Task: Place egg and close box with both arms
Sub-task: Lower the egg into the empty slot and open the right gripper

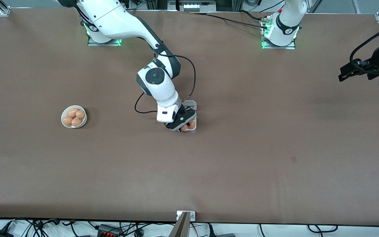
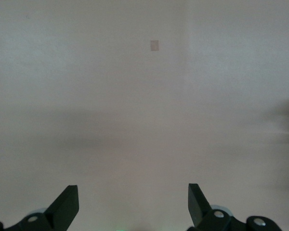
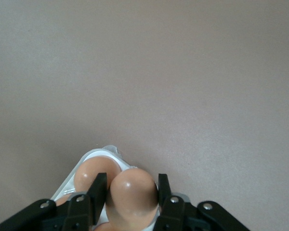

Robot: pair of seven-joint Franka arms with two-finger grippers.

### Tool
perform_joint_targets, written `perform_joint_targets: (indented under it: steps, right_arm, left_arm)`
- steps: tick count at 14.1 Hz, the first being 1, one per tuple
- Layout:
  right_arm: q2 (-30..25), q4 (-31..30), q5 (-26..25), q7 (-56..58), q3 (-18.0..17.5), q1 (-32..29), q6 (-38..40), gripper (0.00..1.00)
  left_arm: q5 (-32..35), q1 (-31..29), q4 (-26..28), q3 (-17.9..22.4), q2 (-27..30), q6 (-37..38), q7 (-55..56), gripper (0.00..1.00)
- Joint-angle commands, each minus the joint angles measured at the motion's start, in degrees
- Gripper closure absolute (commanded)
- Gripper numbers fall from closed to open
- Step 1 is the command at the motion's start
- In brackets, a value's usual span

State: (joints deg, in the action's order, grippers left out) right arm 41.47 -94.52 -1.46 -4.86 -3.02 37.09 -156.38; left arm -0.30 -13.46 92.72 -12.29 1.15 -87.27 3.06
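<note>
The box [image 1: 192, 106] stands in the middle of the table with its clear lid open toward the robot bases. My right gripper [image 1: 183, 126] is down over its white tray. In the right wrist view the right gripper [image 3: 132, 180] is opening around a brown egg [image 3: 133, 195] and lets it go into the tray [image 3: 105, 151], beside another egg [image 3: 92, 172] that sits in a cell. My left gripper [image 1: 343, 74] waits in the air over the left arm's end of the table. It is open and empty in the left wrist view [image 2: 133, 190].
A round white bowl [image 1: 63, 116] with several brown eggs stands toward the right arm's end of the table. A black cable [image 1: 193, 74] loops from the right arm's wrist beside the box. A small dark mark [image 1: 293, 159] lies on the brown table.
</note>
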Motion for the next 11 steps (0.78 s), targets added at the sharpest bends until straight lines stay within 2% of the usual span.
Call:
perform_joint_targets:
  steps: [1, 4, 6, 8, 11]
  right_arm:
    - [0.11, 0.12, -0.83, -1.03, 0.21, 0.44, -0.51, 0.00]
    - [-0.51, 0.12, -0.83, -0.94, 0.21, 0.17, 0.72, 0.00]
    - [-1.99, 0.21, -0.74, -0.94, 0.21, 0.00, 4.65, 0.00]
    - [-5.93, 0.47, -0.57, -1.03, 0.74, -0.79, 13.94, 0.00]
    - [-12.27, 0.74, -0.56, -4.52, 4.41, -2.20, 28.45, 0.00]
  left_arm:
    - [0.82, -0.25, -1.31, -0.37, -0.45, 0.96, -0.77, 0.00]
    - [0.82, -0.25, -1.31, -0.37, -0.45, 0.96, -0.77, 0.00]
    - [0.82, -0.25, -1.31, -0.37, -0.45, 0.96, -0.77, 0.00]
    - [0.82, -0.25, -1.31, -0.37, -0.45, 0.96, -0.77, 0.00]
    - [0.82, -0.25, -1.31, -0.37, -0.45, 0.96, -0.77, 0.00]
